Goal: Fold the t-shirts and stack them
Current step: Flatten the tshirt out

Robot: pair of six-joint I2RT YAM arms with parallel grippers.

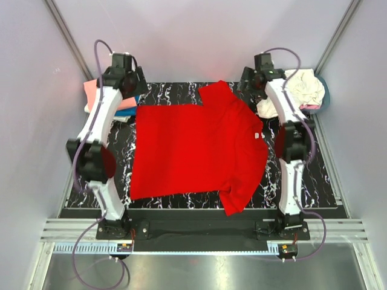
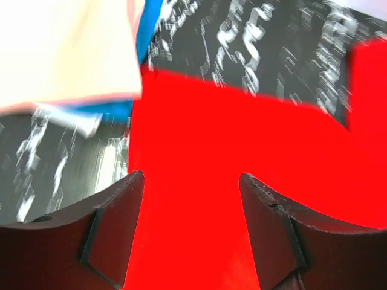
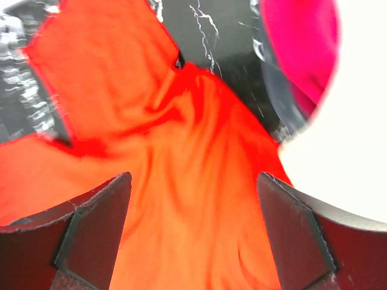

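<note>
The spread t-shirt [image 1: 193,151] lies flat in the middle of the table [image 1: 320,187], collar toward my right, one sleeve far, one near. My left claw [image 2: 190,181] hangs over its far left corner, just beside the folded t-shirts [image 1: 92,93] at the far left. My right claw [image 3: 193,181] hangs over the far sleeve; right of it, a heap of t-shirts [image 1: 302,87] sits in the basket [image 1: 326,99].

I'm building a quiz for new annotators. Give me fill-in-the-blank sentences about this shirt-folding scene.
The t-shirt spread flat on the table is bright ____.
The left hand and right hand are both ____ (open or shut).
The basket of crumpled shirts sits at the table's far ____ side.
Missing words: red; open; right.
</note>
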